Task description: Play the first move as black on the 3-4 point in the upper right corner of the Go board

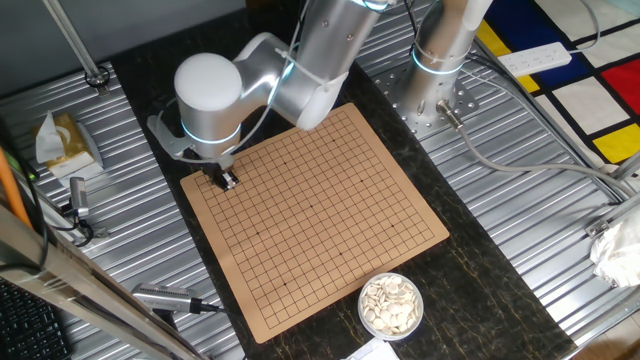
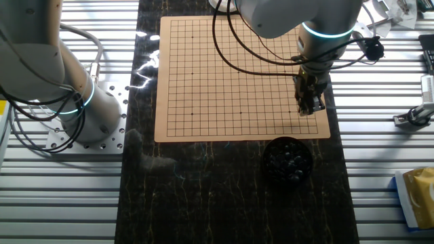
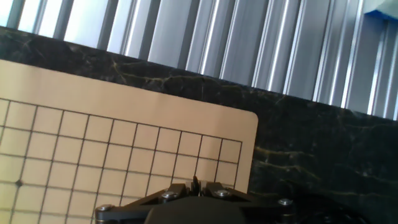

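Note:
The wooden Go board (image 1: 330, 220) lies bare on the dark mat, with no stones on its grid. My gripper (image 1: 226, 180) hangs low over the board's corner at the left in this view. From the other side, the gripper (image 2: 310, 106) is over the corner nearest the bowl of black stones (image 2: 287, 160). In the hand view the gripper (image 3: 195, 186) is shut on a thin black stone (image 3: 195, 182), seen edge-on, a few grid lines in from the board's corner (image 3: 252, 118). The 3-4 point is among the crossings beneath the fingers; I cannot single it out.
A bowl of white stones (image 1: 391, 305) stands off the board's near edge. The arm's base (image 1: 437, 95) is bolted behind the board. A second arm (image 2: 61, 88) stands at the left. A tissue box (image 1: 62, 140) and small tools (image 1: 165, 297) lie on the ribbed metal table.

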Action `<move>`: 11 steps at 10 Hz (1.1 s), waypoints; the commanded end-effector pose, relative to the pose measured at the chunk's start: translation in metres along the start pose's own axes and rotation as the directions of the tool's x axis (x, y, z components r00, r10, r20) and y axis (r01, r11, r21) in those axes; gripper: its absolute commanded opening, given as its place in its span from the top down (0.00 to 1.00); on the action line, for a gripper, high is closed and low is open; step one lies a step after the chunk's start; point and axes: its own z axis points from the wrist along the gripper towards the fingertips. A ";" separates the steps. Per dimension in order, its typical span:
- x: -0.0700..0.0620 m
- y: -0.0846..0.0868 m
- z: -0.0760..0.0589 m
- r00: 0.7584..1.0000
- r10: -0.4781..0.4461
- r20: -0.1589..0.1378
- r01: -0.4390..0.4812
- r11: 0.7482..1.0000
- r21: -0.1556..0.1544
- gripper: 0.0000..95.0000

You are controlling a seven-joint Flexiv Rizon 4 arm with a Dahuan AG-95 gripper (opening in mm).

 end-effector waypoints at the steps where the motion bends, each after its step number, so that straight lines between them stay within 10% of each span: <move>1: 0.001 0.000 -0.002 1.000 -0.001 -0.001 0.001 1.000 -0.001 1.00; 11: 0.001 0.001 0.000 1.000 0.001 0.003 -0.001 1.000 -0.009 1.00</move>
